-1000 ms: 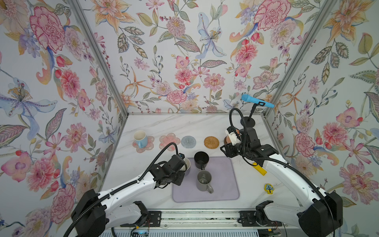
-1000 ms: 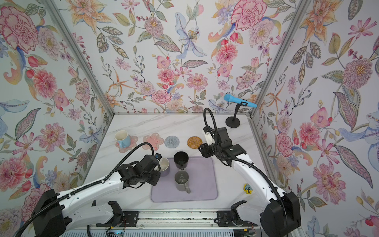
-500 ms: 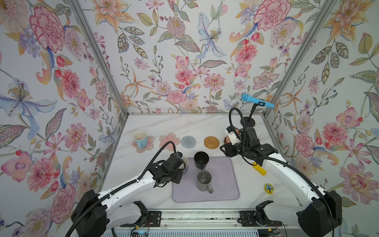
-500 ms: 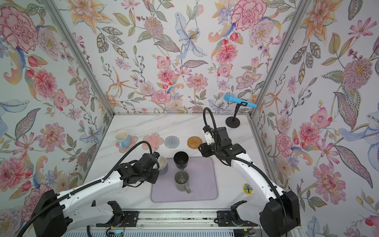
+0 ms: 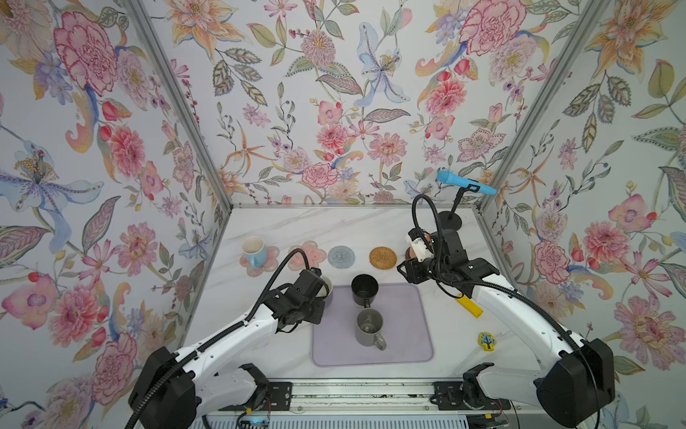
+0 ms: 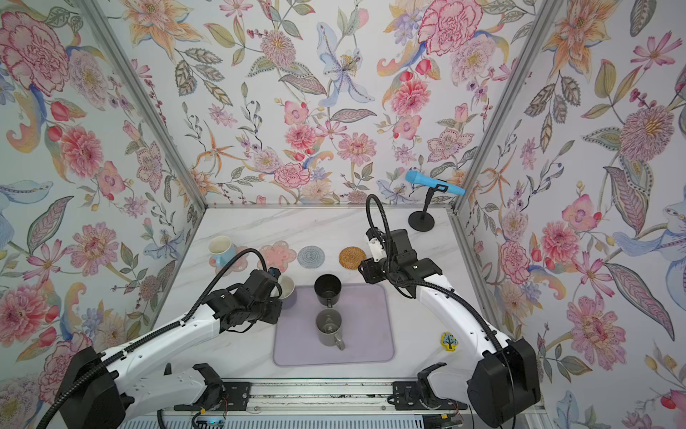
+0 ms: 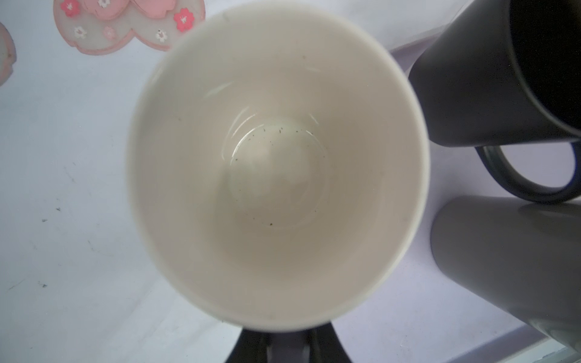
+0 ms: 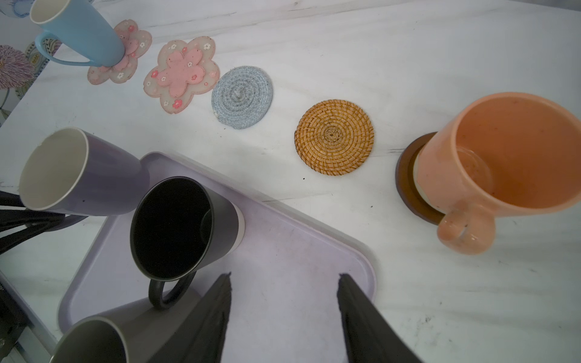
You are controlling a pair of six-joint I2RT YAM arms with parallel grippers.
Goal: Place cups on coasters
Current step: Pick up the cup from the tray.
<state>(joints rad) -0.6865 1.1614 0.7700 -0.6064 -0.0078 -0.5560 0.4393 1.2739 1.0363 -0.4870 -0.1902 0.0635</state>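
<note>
Two mugs are sitting on coasters.

Both top views: we are logging the light blue mug [image 5: 254,249] on a pink flower coaster [image 5: 274,256]. The black mug [image 5: 365,288] and grey mug [image 5: 368,327] are waiting on the lilac mat [image 5: 404,334]. Both arms are reaching forward over the surface [image 5: 334,226].

Left wrist view: the left claw [image 7: 286,345] is pinching the purple-grey mug [image 7: 276,163] upright at the mat's edge. We judge it bound for the free flower coaster [image 7: 125,28].

Right wrist view: the right claw [image 8: 284,278] is hanging spread and empty over the mat. The peach mug [image 8: 503,163] is sitting on the brown coaster [image 8: 405,176].
</note>
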